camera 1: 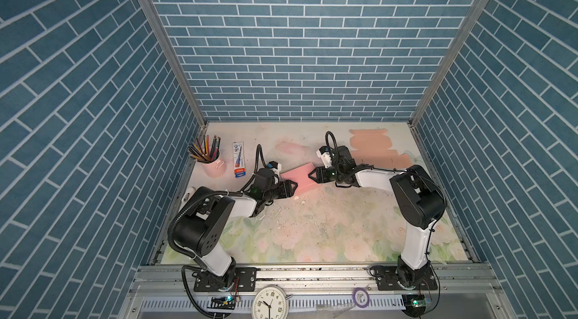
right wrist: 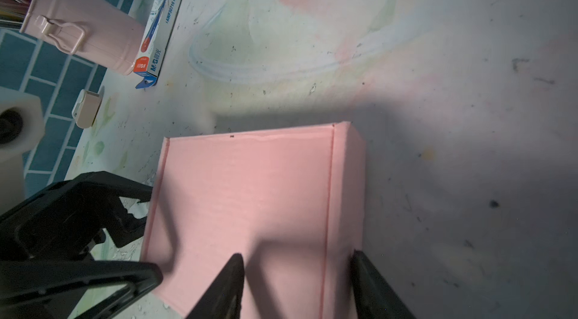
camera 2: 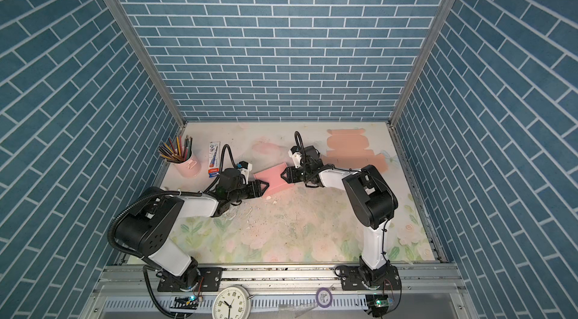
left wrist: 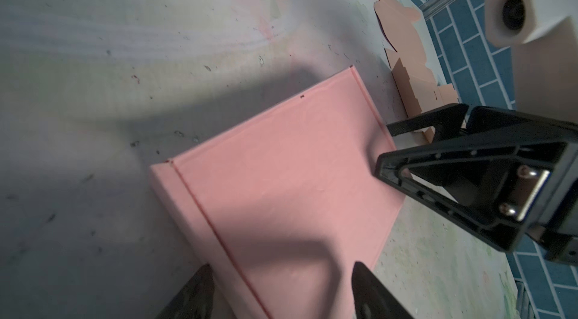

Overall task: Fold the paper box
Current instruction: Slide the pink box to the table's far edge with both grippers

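The pink paper box (camera 1: 298, 179) lies shut and flat near the middle of the mat, and shows in both top views (camera 2: 272, 178). My left gripper (camera 1: 294, 187) is at its near left end and stands open. In the left wrist view its fingertips straddle the left end edge of the box (left wrist: 281, 183), one beside the side wall and one over the lid. My right gripper (camera 1: 311, 175) is at the opposite end, also open. In the right wrist view one of its fingertips is over the lid (right wrist: 250, 183) and one is outside the side wall. Nothing is gripped.
A flat salmon cardboard blank (camera 1: 372, 148) lies at the back right. A pink cup of pencils (camera 1: 211, 157) and a pencil carton (camera 1: 239, 159) stand at the back left. White crumbs (camera 1: 295, 198) dot the mat. A clock (camera 1: 269, 303) and a purple tape roll (camera 1: 361, 297) sit on the front rail.
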{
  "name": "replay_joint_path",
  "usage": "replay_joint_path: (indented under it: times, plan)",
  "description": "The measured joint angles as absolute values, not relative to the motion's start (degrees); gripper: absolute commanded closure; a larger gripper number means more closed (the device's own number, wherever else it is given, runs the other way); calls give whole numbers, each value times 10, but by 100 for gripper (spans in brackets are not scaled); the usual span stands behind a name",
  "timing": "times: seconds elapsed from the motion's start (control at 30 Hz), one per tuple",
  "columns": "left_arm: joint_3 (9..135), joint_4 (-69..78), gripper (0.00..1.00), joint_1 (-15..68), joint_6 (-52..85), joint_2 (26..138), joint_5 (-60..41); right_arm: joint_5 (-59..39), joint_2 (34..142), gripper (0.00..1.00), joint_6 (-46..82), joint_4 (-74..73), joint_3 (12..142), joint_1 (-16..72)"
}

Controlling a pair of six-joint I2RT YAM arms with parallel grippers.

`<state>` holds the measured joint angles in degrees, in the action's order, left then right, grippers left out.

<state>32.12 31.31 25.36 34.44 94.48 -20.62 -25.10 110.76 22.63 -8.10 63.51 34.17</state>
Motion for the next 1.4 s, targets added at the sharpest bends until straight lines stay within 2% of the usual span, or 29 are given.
replay_joint_path:
  times: [1.1, 1.4]
  plan:
    - [533, 334, 32, 178, 329, 1130, -173, -300, 1288, 44, 200, 4, 911, 298]
    - [584, 331, 32, 167, 314, 1161, -171, -312, 1315, 44, 195, 16, 946, 292]
